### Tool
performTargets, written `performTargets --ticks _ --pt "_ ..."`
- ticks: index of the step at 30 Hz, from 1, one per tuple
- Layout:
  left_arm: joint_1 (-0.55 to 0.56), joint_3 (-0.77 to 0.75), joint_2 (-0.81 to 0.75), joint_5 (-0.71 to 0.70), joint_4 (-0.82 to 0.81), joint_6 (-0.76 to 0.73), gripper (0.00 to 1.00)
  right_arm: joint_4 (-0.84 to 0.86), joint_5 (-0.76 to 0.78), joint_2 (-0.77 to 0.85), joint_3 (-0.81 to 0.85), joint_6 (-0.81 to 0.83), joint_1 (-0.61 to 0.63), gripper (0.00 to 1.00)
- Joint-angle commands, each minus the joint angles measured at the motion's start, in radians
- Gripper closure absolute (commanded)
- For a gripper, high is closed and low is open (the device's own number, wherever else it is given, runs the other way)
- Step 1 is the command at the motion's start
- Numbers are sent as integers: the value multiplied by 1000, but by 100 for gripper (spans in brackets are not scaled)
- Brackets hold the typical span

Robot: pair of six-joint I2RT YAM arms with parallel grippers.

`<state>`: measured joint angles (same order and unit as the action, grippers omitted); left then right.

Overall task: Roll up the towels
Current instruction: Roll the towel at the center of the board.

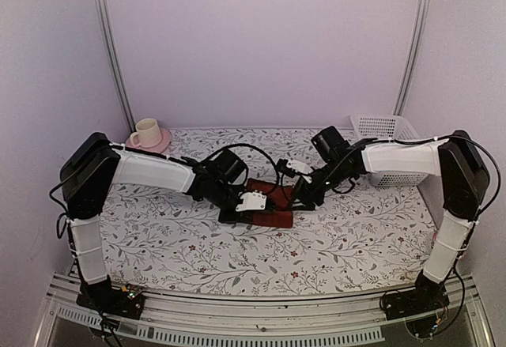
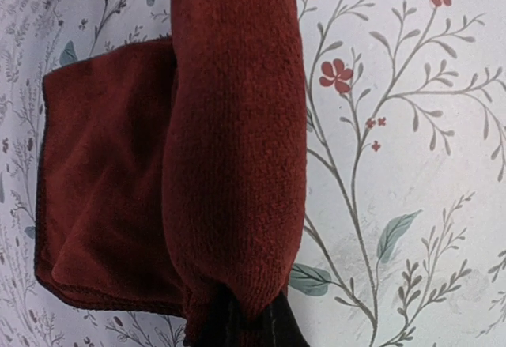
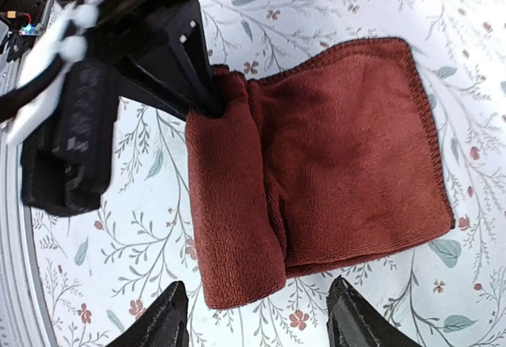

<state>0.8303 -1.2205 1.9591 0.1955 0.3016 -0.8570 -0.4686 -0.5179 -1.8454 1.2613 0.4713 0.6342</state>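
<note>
A dark maroon towel [image 1: 273, 219] lies on the floral table covering in the middle of the table. One side of it is rolled into a thick tube [image 2: 237, 126], while the other side lies flat [image 2: 103, 181]. My left gripper [image 2: 245, 315] is shut on one end of the roll, its black fingers [image 2: 288, 327] sunk into the cloth. In the right wrist view the roll [image 3: 233, 205] runs away from me, with the left gripper [image 3: 198, 86] pinching its far end. My right gripper [image 3: 259, 299] is open, its fingertips on either side of the roll's near end and apart from the cloth.
A cream cup on a pink saucer [image 1: 147, 133] stands at the back left. A white lattice basket [image 1: 387, 153] sits at the back right beside the right arm. Both forearms meet over the table's middle.
</note>
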Motion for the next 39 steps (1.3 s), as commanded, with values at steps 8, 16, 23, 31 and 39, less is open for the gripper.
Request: performTargets --ticks 8,16,23,31,39 --pt "-69 -218 185 226 408 75 100 621 143 374 -544 148 83 33" --pt "-111 -368 288 302 576 84 96 751 337 318 -573 294 206 33" --pt "-150 -442 345 333 626 84 94 780 479 181 -506 375 275 33" --pt "-159 -494 383 341 643 91 91 805 559 64 -426 416 305 33" --pt "-163 -523 405 343 654 94 90 790 576 5 -399 432 309 40"
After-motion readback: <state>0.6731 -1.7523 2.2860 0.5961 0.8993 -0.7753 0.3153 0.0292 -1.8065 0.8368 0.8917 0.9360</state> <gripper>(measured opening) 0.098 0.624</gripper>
